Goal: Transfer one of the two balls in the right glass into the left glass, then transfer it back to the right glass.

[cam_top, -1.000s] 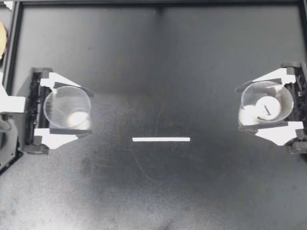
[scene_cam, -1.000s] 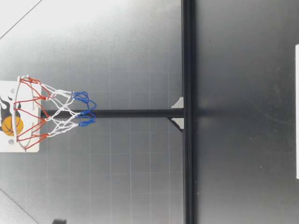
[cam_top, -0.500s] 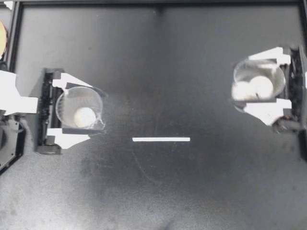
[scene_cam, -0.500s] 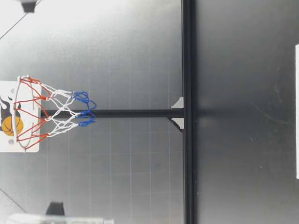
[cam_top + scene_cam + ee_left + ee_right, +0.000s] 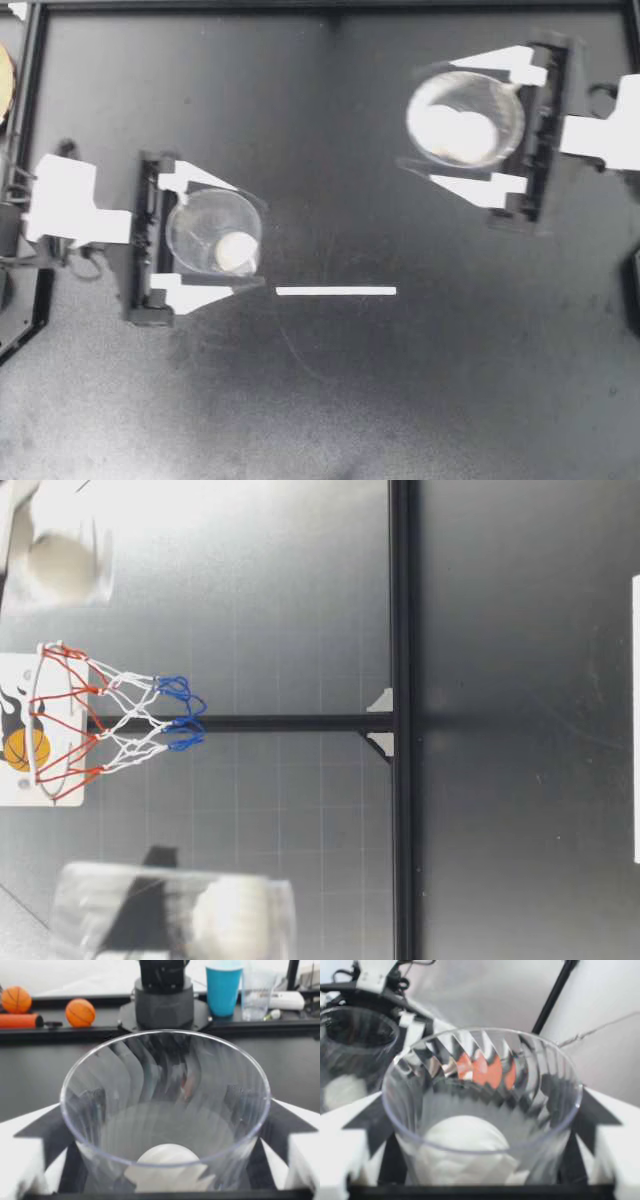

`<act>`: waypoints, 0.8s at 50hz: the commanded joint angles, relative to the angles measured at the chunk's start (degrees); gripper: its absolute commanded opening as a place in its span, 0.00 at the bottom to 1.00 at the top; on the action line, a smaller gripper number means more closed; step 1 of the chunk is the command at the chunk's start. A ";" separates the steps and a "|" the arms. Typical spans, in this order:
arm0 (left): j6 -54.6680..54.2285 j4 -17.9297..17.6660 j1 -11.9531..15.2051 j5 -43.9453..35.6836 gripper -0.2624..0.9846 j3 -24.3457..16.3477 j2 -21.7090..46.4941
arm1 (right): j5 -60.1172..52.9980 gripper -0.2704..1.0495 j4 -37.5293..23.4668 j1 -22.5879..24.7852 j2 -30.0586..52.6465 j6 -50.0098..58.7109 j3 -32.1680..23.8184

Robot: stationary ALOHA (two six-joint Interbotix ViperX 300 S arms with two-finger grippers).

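Observation:
My left gripper [image 5: 230,240] is shut on a clear ribbed glass [image 5: 195,222] that holds one white ball [image 5: 238,250]. My right gripper [image 5: 435,122] is shut on the other clear glass [image 5: 503,100], at the far right of the table, with two white balls [image 5: 455,130] side by side inside it. The left wrist view has the left glass [image 5: 165,1110] squeezed between both fingers, its ball [image 5: 167,1160] at the bottom. In the right wrist view the right glass [image 5: 480,1105] shows balls [image 5: 462,1147], with the left glass [image 5: 355,1045] ahead. Both glasses [image 5: 175,910] [image 5: 60,540] hang above the table.
A white tape strip [image 5: 335,291] lies on the dark table between the arms. A small basketball hoop [image 5: 60,725] with a net stands behind the black frame rail [image 5: 403,630]. Beyond the table are a blue cup [image 5: 223,987], a clear cup [image 5: 257,992] and toy basketballs [image 5: 80,1012].
Both arms have come inward with their glasses. The left one moved to the right. The right one moved left and toward the far edge. Both glasses now show in the low view.

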 commanded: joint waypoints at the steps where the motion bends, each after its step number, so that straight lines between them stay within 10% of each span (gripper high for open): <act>1: -0.09 0.09 -0.09 -0.97 0.82 -2.11 1.14 | -0.35 0.76 0.00 -0.35 1.49 -2.29 -3.69; 40: -3.25 -1.05 -0.26 -1.32 0.82 -11.95 13.18 | -4.83 0.76 0.00 -0.35 13.27 -27.51 -13.36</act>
